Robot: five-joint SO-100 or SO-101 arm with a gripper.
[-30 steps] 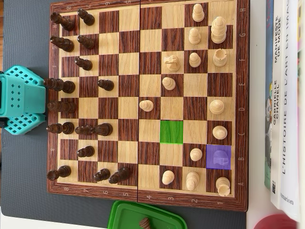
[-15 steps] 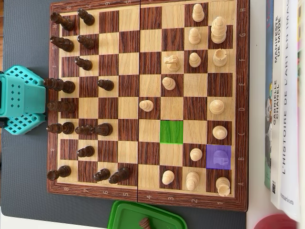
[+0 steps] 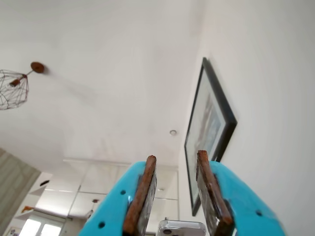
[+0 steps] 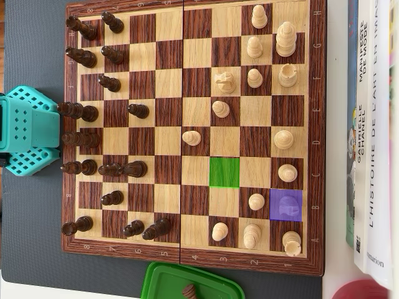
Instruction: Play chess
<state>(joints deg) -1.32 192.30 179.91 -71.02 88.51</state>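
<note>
Pieces: you have fifteen pale pieces (image 4: 221, 109) and fifteen dark pieces (image 4: 138, 111) on the chessboard (image 4: 190, 256).
Hand: your hand (image 3: 176, 162) points at the ceiling, jaws slightly apart, empty, away from the board.

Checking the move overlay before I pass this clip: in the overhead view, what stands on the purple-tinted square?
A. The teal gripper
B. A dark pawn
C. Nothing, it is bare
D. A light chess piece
D. A light chess piece stands on the purple-tinted square near the board's lower right; the green-tinted square is the bare one.
</note>
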